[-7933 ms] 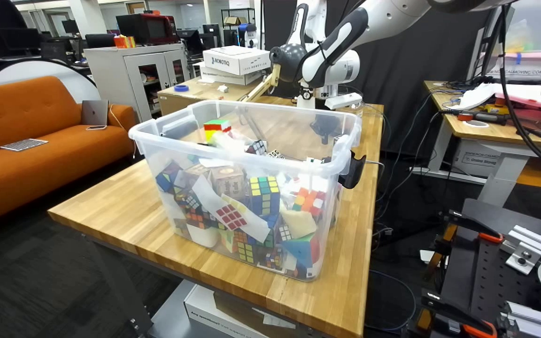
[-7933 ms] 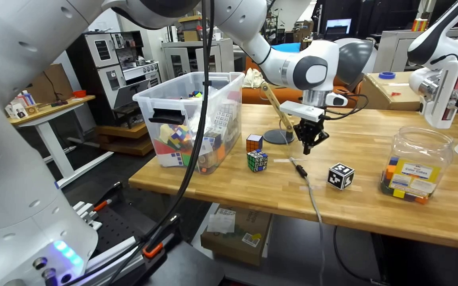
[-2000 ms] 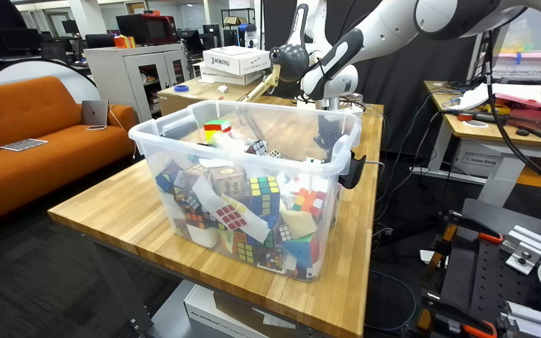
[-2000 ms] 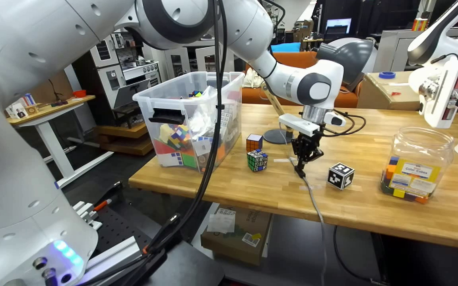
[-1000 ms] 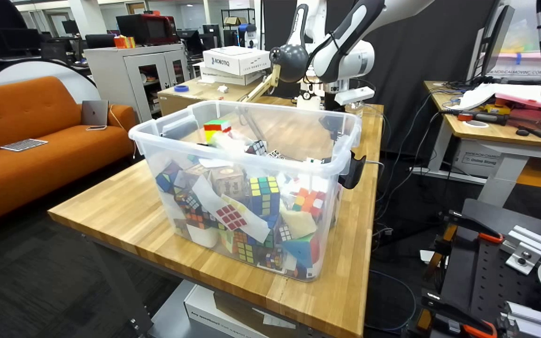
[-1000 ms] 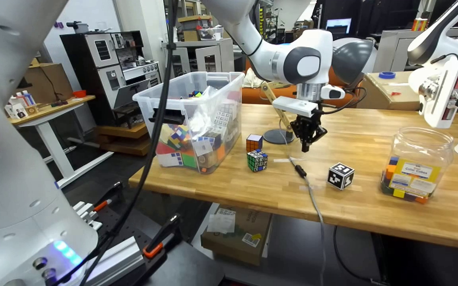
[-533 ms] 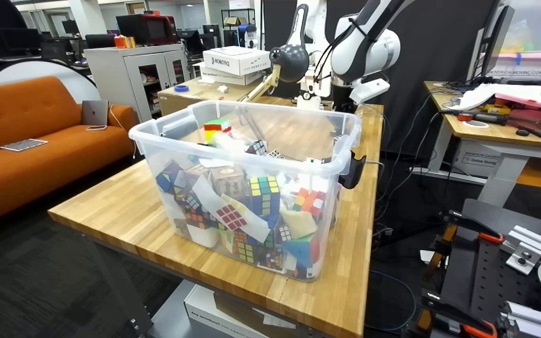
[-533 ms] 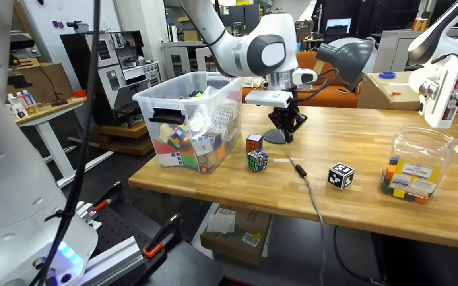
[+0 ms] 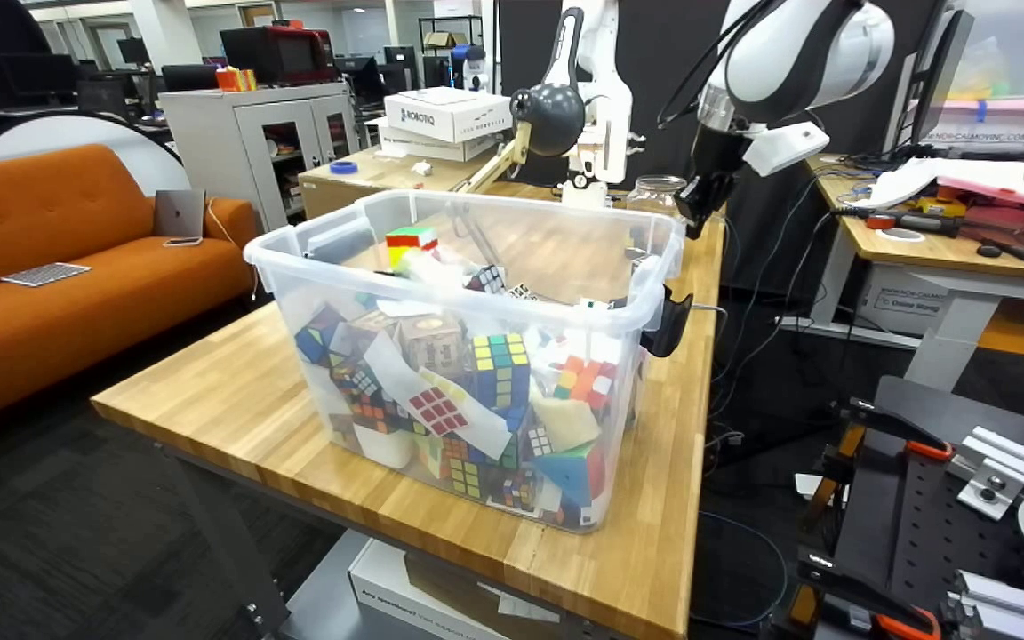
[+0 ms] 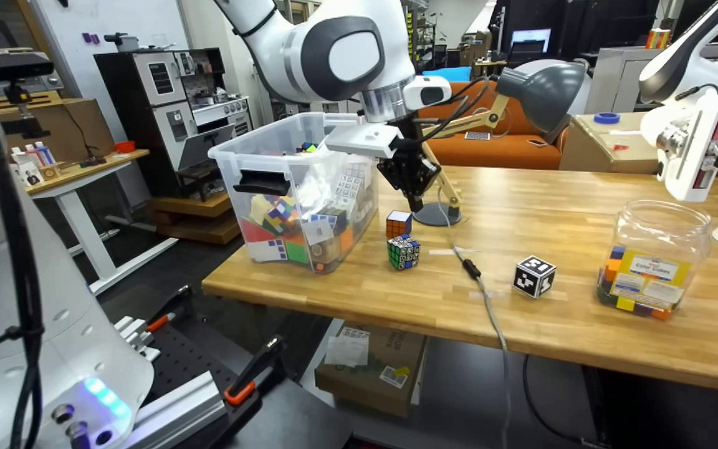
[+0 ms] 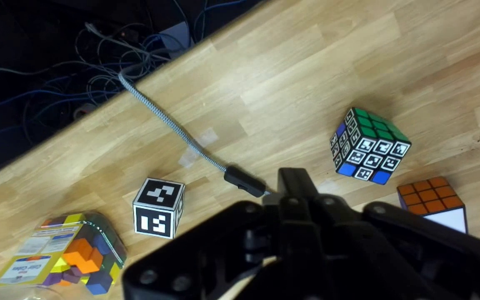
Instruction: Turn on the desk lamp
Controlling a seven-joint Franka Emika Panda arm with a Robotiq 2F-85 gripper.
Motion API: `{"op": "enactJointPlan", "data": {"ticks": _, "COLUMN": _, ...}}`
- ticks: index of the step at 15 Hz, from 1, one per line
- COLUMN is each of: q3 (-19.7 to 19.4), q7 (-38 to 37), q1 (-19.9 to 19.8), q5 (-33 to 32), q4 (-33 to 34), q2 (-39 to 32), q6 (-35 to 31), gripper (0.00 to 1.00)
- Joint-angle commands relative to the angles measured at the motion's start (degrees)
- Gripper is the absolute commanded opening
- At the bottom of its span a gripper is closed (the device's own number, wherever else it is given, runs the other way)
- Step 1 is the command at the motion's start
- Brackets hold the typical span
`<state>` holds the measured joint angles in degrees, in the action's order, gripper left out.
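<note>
The desk lamp has a dark grey rounded head (image 10: pixel 543 93), a pale jointed wooden arm and a round dark base (image 10: pixel 437 214) on the table. Its head (image 9: pixel 550 118) also shows beyond the bin. I cannot tell whether it is lit. A black inline switch (image 10: pixel 472 269) sits on the lamp's grey cord; it also shows in the wrist view (image 11: pixel 245 181). My gripper (image 10: pixel 416 202) hangs above the table between the bin and the lamp, clear of the switch. In the wrist view its fingertips (image 11: pixel 294 179) are together, with nothing seen between them.
A clear plastic bin (image 9: pixel 459 298) full of puzzle cubes stands at the table's end. A sticker-patterned cube (image 10: pixel 403 252) and an orange-sided cube (image 10: pixel 399 223) lie below my gripper. A black-and-white cube (image 10: pixel 534 276), a clear jar (image 10: pixel 654 274) and another robot arm (image 10: pixel 702 137) stand farther along.
Two seconds ago my gripper's tip was down at the cord switch. Since then it has risen and moved away toward the bin side, uncovering the lamp's arm. The table objects look unmoved.
</note>
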<state>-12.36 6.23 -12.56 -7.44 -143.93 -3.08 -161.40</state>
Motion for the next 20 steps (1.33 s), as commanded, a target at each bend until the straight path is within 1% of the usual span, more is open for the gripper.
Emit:
{"op": "enactJointPlan", "data": {"ticks": 1, "q3": -0.6, "q7": 8.0, "q1": -1.0, "q5": 6.1, "q4": -6.8, "q2": 7.3, "q6": 1.2, "gripper": 0.33}}
{"op": "enactJointPlan", "data": {"ticks": 2, "q3": -0.9, "q7": 14.3, "q1": -0.1, "q5": 12.4, "q4": -9.2, "q2": 10.1, "q6": 2.8, "gripper": 0.39}}
{"op": "enactJointPlan", "data": {"ticks": 3, "q3": -0.9, "q7": 6.8, "q1": -0.4, "q5": 6.1, "q4": -6.0, "q2": 5.8, "q6": 0.9, "gripper": 0.22}}
{"op": "enactJointPlan", "data": {"ticks": 4, "q3": -1.2, "q7": 10.5, "q1": -0.1, "q5": 9.3, "q4": -7.8, "q2": 7.6, "q6": 1.4, "gripper": 0.28}}
{"op": "enactJointPlan", "data": {"ticks": 5, "q3": -1.4, "q7": 12.0, "q1": 0.1, "q5": 10.4, "q4": -8.8, "q2": 9.0, "q6": 1.8, "gripper": 0.36}}
{"op": "enactJointPlan", "data": {"ticks": 6, "q3": -1.4, "q7": 12.2, "q1": 0.2, "q5": 10.6, "q4": -9.2, "q2": 9.7, "q6": 2.0, "gripper": 0.39}}
{"op": "enactJointPlan", "data": {"ticks": 20, "q3": -1.4, "q7": 12.2, "q1": 0.3, "q5": 10.7, "q4": -9.3, "q2": 9.9, "q6": 2.1, "gripper": 0.39}}
